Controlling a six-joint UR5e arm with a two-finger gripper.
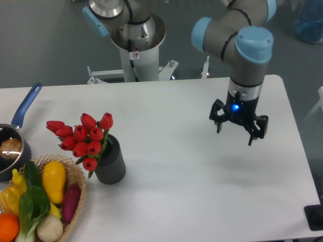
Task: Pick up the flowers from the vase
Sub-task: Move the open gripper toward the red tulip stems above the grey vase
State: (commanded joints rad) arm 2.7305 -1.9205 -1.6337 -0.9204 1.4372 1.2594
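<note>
One vase (110, 162) at lower left holding roughly ten red flowers (82, 136), one gripper (235, 132) at right of centre, jaws spread wide and empty, one basket (76, 177), one saucepan (15, 135) at left edge.

red flowers (81, 137) leaning left, in upright grey vase (111, 162)

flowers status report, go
Gripper open, empty, hovering far right of target. Flowers in vase, leaning left. Path clear; wicker basket beside vase.

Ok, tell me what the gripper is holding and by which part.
Nothing. The gripper hangs open and empty over the table, well apart from the flowers in the vase.
</note>
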